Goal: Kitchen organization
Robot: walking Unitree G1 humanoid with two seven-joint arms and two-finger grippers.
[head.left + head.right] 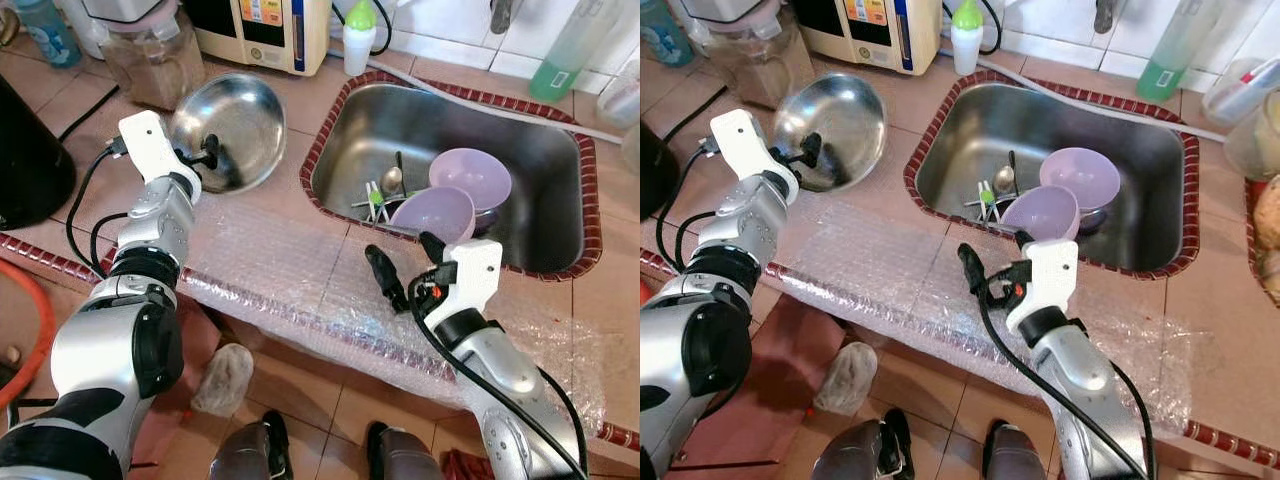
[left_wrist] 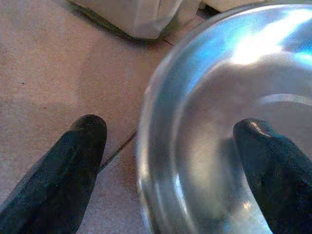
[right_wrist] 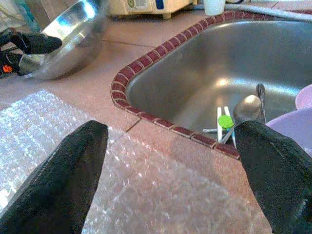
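Our left gripper (image 1: 207, 152) straddles, fingers spread, the steel bowl (image 1: 235, 125) rim; right gripper (image 1: 405, 265) open above the bubble wrap (image 1: 290, 270), near the sink (image 1: 345, 110) edge.

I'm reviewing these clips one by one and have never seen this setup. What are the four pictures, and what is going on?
A humanoid robot stands at a kitchen counter. The two upper pictures come from its head camera; the lower two look along each arm's black fingers. The left gripper is open astride the rim of a tilted steel bowl, one finger inside, one outside. The right gripper is open and empty above the bubble wrap on the counter. The sink holds two purple bowls and some cutlery.
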